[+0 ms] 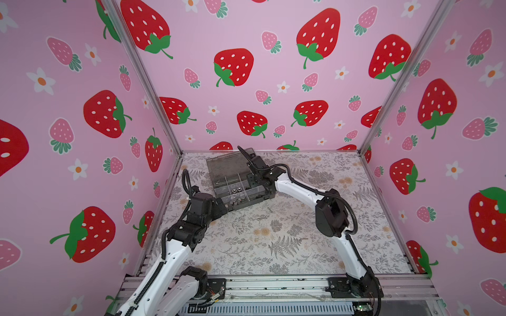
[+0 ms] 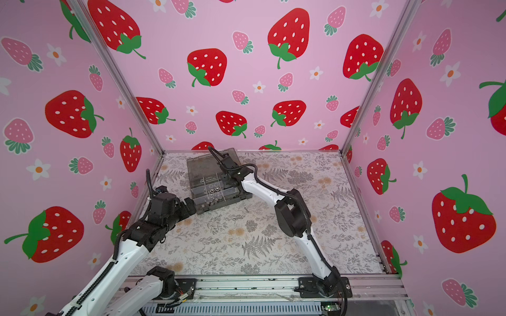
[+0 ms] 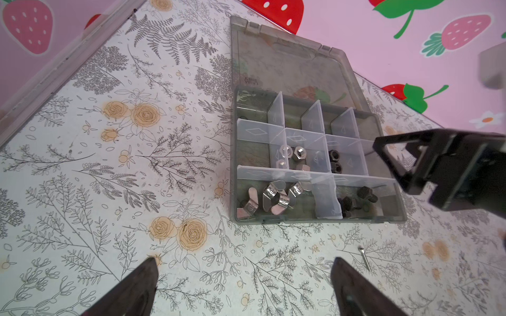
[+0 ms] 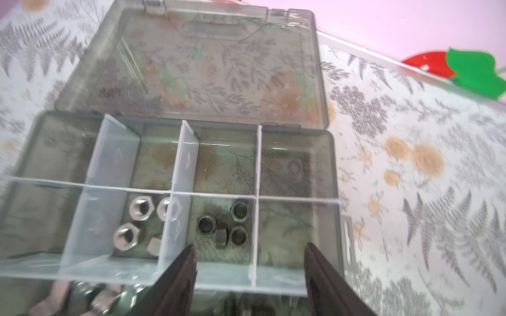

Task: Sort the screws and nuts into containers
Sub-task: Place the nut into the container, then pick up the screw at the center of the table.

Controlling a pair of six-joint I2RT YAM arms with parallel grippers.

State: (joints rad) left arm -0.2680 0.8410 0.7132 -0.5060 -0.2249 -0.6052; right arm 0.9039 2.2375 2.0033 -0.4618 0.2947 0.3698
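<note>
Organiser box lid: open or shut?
Open. The lid is folded back behind the box, and the compartments are exposed from above.

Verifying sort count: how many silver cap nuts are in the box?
4 silver cap nuts, all in one middle-row compartment of the organiser box: two on the lid side, two nearer the front row, one of these dome-up. Dividers may hide more.

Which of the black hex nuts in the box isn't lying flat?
The black hex nut in the middle of the cluster: it stands on edge, showing a flat side, while the other three nuts lie flat, holes up.
</note>
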